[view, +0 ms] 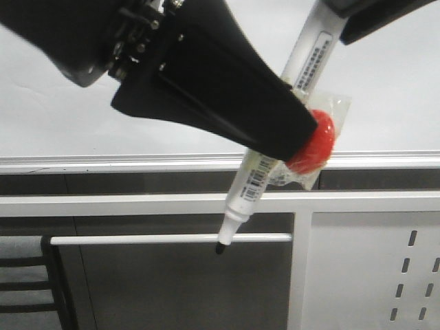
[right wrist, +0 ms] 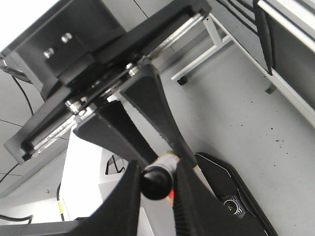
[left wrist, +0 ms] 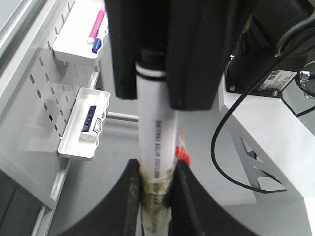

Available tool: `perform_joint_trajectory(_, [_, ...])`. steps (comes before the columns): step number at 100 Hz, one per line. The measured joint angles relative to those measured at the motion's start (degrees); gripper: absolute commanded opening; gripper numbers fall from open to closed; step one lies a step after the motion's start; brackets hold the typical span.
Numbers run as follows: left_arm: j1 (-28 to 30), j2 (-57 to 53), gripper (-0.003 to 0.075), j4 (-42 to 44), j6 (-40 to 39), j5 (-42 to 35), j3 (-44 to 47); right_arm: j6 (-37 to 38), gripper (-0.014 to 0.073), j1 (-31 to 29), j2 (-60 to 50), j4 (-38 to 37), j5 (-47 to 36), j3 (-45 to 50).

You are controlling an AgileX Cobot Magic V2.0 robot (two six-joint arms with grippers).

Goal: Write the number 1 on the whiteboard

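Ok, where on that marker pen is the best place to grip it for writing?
Probably on the lower barrel of the marker pen, just above the nib, pinching across it from the side. It is a slim round tube, tilted, tip down; the left gripper clamps its taped band this way.

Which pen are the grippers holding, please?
The white marker, clamped by the left gripper and right gripper; the pink pen and blue pen sit in a tray.

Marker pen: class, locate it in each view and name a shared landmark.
Front view: marker pen slants across the centre, tip down.
Left wrist view: white barrel clamped between the fingers.
Right wrist view: only its black end, between the fingers.
Shared landmark: red wrapped item beside the barrel, front and left wrist.
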Motion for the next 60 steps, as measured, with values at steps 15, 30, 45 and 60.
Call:
perform_joint_trajectory(15, [0.0,0.0,0.0012,0.08,-0.11,0.03,0.0,0.0,-0.0071,0.0,0.0,0.0,0.0,0.0])
perform_joint_trajectory(30, [0.0,0.0,0.0205,0.22,-0.11,0.31,0.0,0.0,-0.0062,0.0,0.0,0.0,-0.36,0.0])
perform_joint_trajectory(45, [2.1,-0.25,0.0393,-0.06,-1.08,0.48,0.0,0.43,-0.0062,0.04,-0.64,-0.05,-2.38,0.0])
perform_joint_trajectory(60, [7.42,-2.31,0.0407,-0.17,-3.7,-0.17,0.0,3.66,-0.0062,0.13,-4.25,-3.37,-7.98,0.0])
